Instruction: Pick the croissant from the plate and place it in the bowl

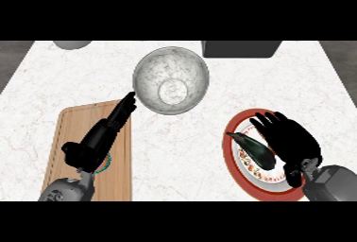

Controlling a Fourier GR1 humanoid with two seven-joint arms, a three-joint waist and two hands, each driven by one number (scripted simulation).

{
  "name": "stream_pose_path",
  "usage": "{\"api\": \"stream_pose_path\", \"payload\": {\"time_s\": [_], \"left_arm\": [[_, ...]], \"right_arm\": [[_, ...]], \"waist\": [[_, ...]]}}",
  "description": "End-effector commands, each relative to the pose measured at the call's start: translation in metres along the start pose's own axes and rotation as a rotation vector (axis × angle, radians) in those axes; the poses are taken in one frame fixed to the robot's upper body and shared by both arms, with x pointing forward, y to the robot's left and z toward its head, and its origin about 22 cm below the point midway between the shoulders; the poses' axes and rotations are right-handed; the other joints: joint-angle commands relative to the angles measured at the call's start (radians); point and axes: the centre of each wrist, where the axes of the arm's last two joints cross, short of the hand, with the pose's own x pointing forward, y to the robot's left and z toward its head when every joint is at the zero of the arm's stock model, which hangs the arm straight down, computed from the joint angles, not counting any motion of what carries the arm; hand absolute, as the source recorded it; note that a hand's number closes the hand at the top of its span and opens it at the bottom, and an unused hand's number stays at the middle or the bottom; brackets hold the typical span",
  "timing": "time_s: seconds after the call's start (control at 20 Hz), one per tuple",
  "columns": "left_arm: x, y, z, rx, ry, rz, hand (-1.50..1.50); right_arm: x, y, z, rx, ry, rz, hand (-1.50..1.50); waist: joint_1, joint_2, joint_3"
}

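Nearest, at the lower left, the grey left forearm rises over a wooden cutting board, a pale rectangular slab with lengthwise grain and rounded corners, lying flat on the counter, whose top is white marble with faint reddish veining. The left hand stretches up and to the right, fingers straight and together, holding nothing; its fingertips end right at the near-left rim of the bowl.

At the lower right, the right hand hangs over a round plate with a red rim and a white centre carrying a small coloured pattern along the inner edge. No writing can be read on it. The fingers are spread and relaxed, not closed on anything. Just left of the palm, on the plate, lies a dark, glossy, elongated object with a pointed upper end; it is an aubergine, not the croissant.

Farther back, near the middle, the bowl is a round, speckled grey, metallic-looking dish with a paler flat bottom.

At the far edge sit a dark rectangular block and, to the left, a partly cut-off grey rounded shape.
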Motion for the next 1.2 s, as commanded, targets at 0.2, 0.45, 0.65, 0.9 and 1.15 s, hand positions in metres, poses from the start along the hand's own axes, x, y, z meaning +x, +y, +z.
{"api": "stream_pose_path", "payload": {"time_s": [0.2,0.45,0.65,0.9,1.15], "left_arm": [[0.012,0.007,-0.001,0.005,-0.019,-0.012,0.00],[-0.004,-0.004,0.002,-0.015,0.008,0.003,0.00],[-0.017,0.004,-0.006,0.005,0.005,-0.007,0.00],[0.004,0.011,0.003,-0.007,-0.004,-0.013,0.00],[-0.006,-0.005,-0.002,-0.014,0.018,0.008,0.00]], "right_arm": [[-0.011,0.032,-0.008,-0.037,0.057,0.013,-1.50],[-0.036,0.029,-0.029,0.032,0.062,0.001,-1.50],[-0.034,0.031,-0.055,0.003,0.057,-0.016,-1.50],[-0.013,0.042,-0.059,-0.006,0.037,-0.018,-1.50],[-0.023,0.032,-0.064,-0.073,-0.071,-0.010,1.50]], "waist": [[-0.001,0.000,0.000],[0.001,0.000,0.000],[0.004,0.003,0.000],[0.003,0.000,0.000],[0.002,0.001,0.000]]}}
